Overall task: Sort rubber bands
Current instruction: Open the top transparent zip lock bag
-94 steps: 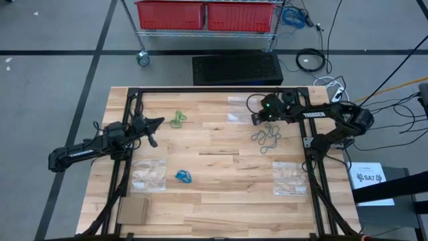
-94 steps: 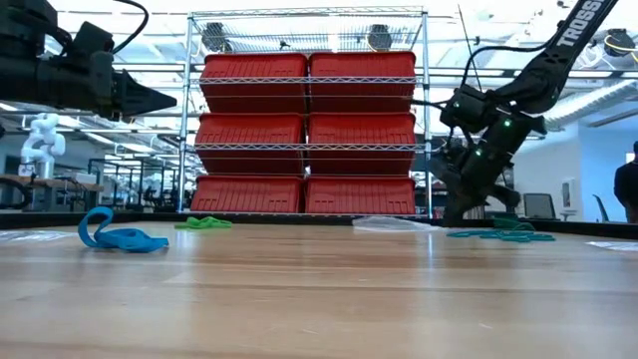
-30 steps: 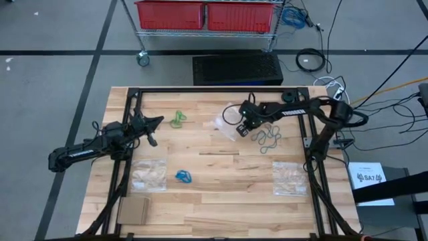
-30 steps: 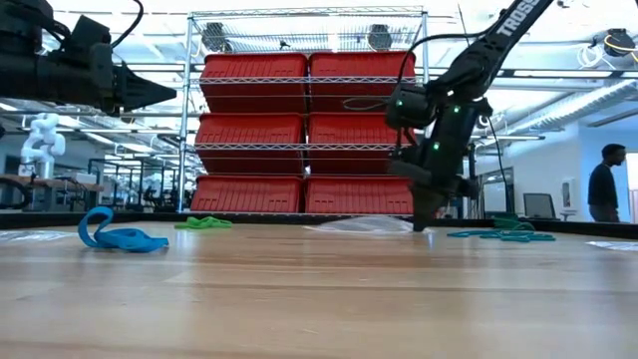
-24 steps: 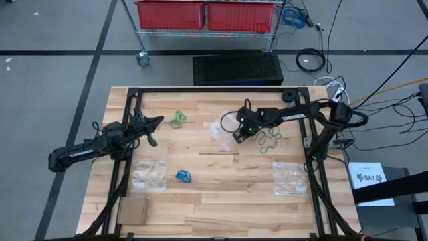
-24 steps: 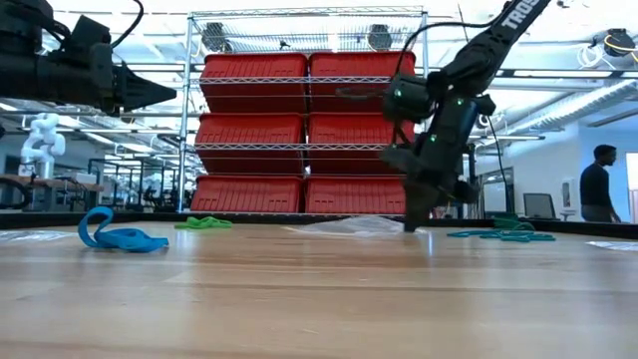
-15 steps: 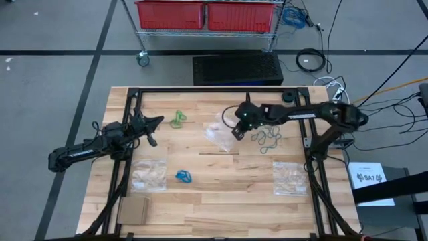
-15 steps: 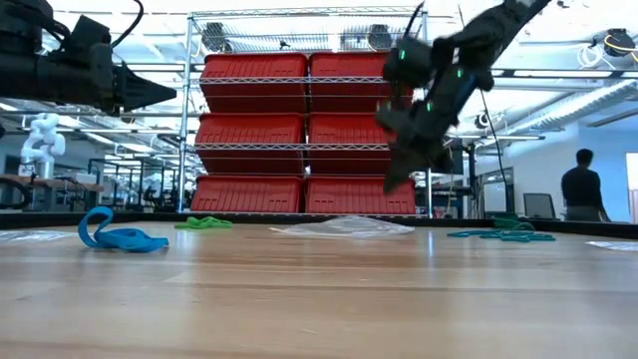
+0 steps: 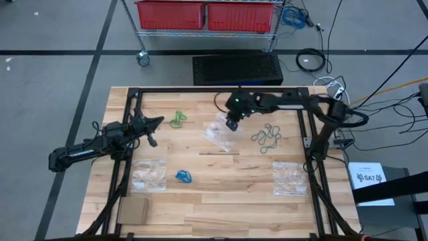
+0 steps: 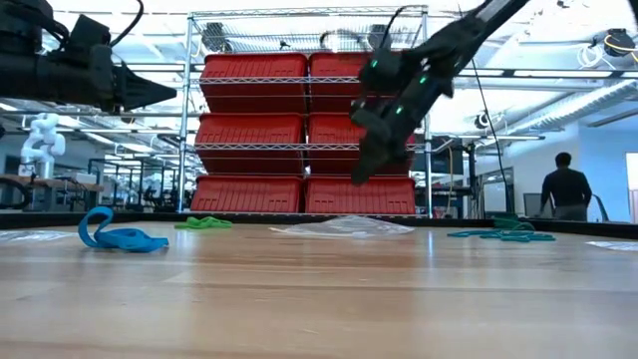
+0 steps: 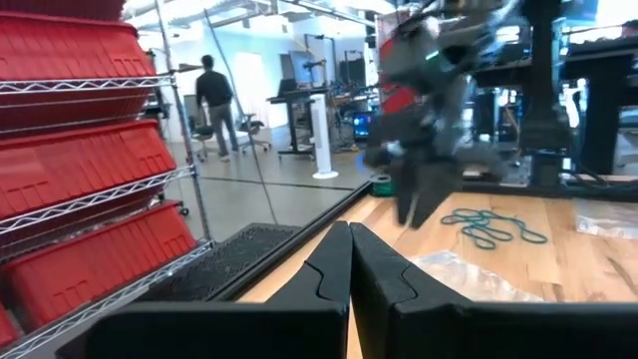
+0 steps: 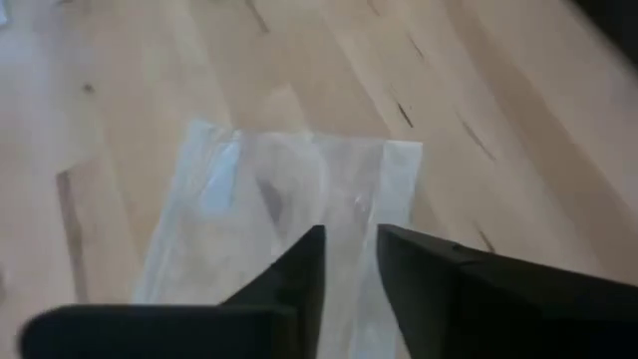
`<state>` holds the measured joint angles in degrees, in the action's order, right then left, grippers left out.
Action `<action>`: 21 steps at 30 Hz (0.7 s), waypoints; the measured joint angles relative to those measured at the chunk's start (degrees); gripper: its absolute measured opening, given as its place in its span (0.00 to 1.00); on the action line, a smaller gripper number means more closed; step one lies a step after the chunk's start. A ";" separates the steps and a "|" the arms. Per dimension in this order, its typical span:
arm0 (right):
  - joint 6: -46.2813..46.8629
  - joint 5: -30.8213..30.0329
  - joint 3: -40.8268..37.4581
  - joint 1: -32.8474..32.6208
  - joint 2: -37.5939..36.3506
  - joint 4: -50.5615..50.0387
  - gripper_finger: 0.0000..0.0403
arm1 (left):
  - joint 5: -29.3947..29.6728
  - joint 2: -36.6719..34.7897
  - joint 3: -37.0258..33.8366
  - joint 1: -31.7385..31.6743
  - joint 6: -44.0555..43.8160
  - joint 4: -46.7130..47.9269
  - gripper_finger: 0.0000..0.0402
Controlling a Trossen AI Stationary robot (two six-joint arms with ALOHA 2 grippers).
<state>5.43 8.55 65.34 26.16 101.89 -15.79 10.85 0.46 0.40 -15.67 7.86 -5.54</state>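
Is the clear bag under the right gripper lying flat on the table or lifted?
Flat on the table. The clear bag rests on the wood in the low view, and the right gripper hangs above it, fingers slightly apart, holding nothing.

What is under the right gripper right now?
The right gripper hangs above a clear plastic bag lying flat on the table. The bag looks empty; no rubber bands show beneath it.

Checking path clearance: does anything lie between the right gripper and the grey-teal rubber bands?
Nothing visible does. The right gripper hangs above the clear plastic bag, and bare wooden table separates it from the grey-teal rubber bands.
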 joint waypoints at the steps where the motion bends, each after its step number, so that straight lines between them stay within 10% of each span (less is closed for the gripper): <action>1: 0.48 1.01 1.08 0.73 1.95 -0.12 0.27 | -0.91 -0.01 0.00 0.01 0.00 -0.02 0.01; 9: 1.60 2.17 12.32 3.36 12.73 -9.09 0.35 | -3.64 -0.01 0.00 0.04 -0.04 -1.63 0.01; 21: 1.08 5.86 21.07 4.98 20.28 -20.86 0.17 | -7.85 -0.01 0.00 -0.01 -3.02 -4.48 0.01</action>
<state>6.52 14.41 86.41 31.14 122.17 -36.66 3.01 0.45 0.40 -15.68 4.83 -10.02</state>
